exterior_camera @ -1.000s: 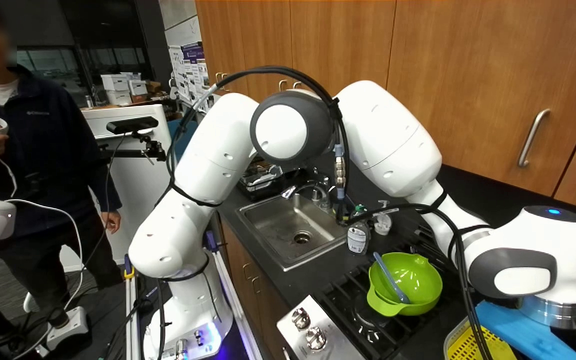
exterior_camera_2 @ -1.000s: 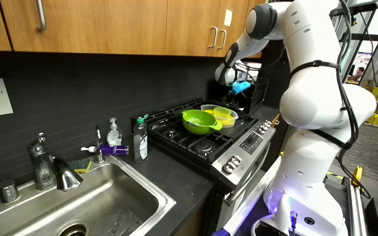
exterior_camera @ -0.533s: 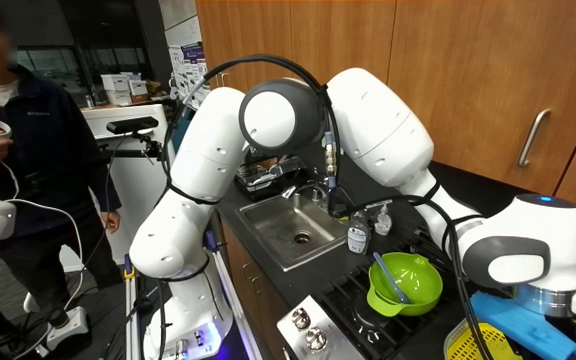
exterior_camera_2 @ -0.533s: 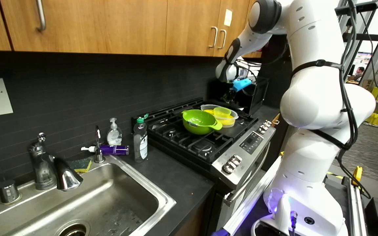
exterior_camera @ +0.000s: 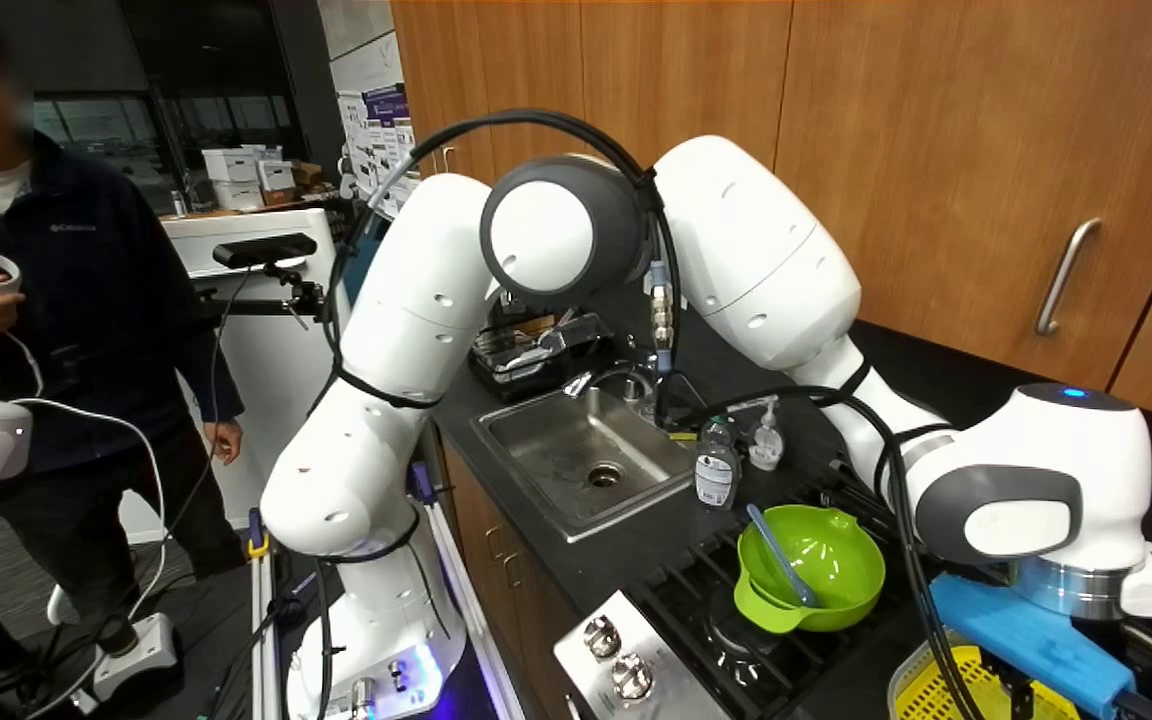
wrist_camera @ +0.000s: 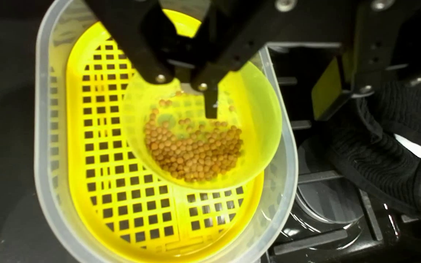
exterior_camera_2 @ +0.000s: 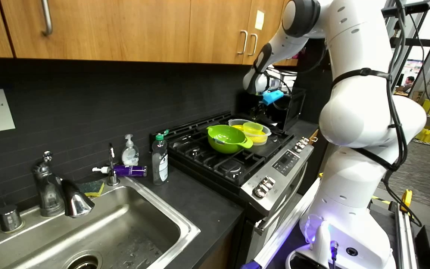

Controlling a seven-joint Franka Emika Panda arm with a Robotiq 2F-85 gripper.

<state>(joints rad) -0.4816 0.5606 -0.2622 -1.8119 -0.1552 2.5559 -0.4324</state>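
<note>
My gripper (wrist_camera: 267,106) stands open in the wrist view, nothing between its fingers. One finger shows over the inside of a small translucent yellow bowl (wrist_camera: 267,120); the other stands out past the container's wall. An exterior view shows the hand above that bowl (exterior_camera_2: 253,127). Brown round pellets (wrist_camera: 196,157) lie at the bottom of the bowl. The bowl sits on a yellow perforated basket (wrist_camera: 74,146) inside a clear plastic container (wrist_camera: 42,153). Beside the container on the stove is a green bowl (exterior_camera: 861,590) with a blue-grey utensil (exterior_camera: 781,555) in it.
Black grates cover the stove (exterior_camera_2: 233,170). A dark ribbed cloth (wrist_camera: 382,160) lies beside the container. A soap bottle (exterior_camera_2: 159,160) and pump bottle (exterior_camera_2: 130,151) stand near the sink (exterior_camera_2: 185,224). Wooden cabinets (exterior_camera_2: 133,30) hang above. A person (exterior_camera: 56,300) stands behind the arm.
The hand has risen a little, then shifted slightly towards the green bowl. A dark gripper part now shows over the yellow basket in an exterior view. Bowls and container have stayed put.
</note>
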